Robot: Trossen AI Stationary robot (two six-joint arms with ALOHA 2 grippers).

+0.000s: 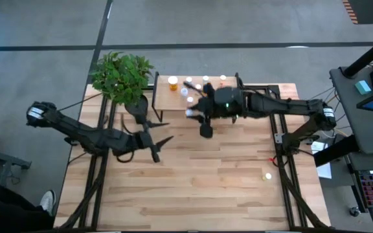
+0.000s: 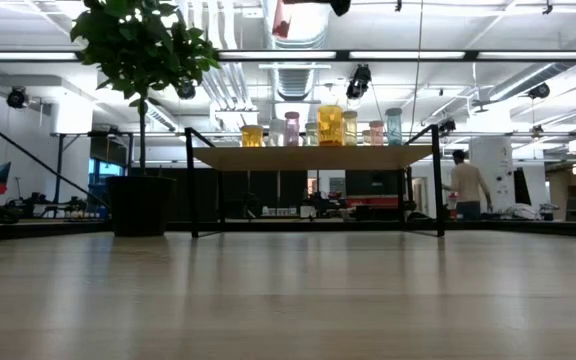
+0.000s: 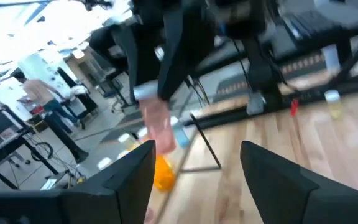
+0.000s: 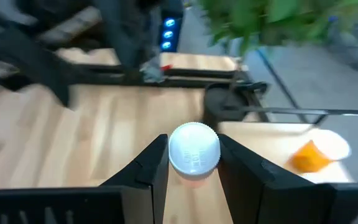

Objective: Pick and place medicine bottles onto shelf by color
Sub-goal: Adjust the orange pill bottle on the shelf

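The shelf (image 1: 171, 98) stands at the table's far edge with several medicine bottles on its top (image 2: 313, 157), among them a larger orange one (image 2: 329, 125). My right gripper (image 4: 193, 158) hangs over the shelf's near edge (image 1: 193, 110), shut on a pink bottle with a white cap (image 4: 194, 148). That bottle shows high above the shelf in the low view (image 2: 281, 18). My left gripper (image 1: 165, 131) is off the shelf's near left corner, open and holding nothing (image 3: 197, 168). A yellowish bottle (image 1: 268, 176) stands on the table at the near right. My right gripper pinches the pink bottle between its two fingers, on the sides just below the white cap (image 4: 194, 177). The fingers reach in from the table's right, slanting a little down. The bottle is lifted clear, above the shelf top.
A potted plant (image 1: 122, 74) stands at the shelf's left end, its dark pot (image 2: 140, 205) on the table. The shelf's black legs (image 2: 192, 190) rise from the table. Bare wood lies across the table's middle and near side (image 1: 199, 188). A person (image 2: 465, 185) stands far behind.
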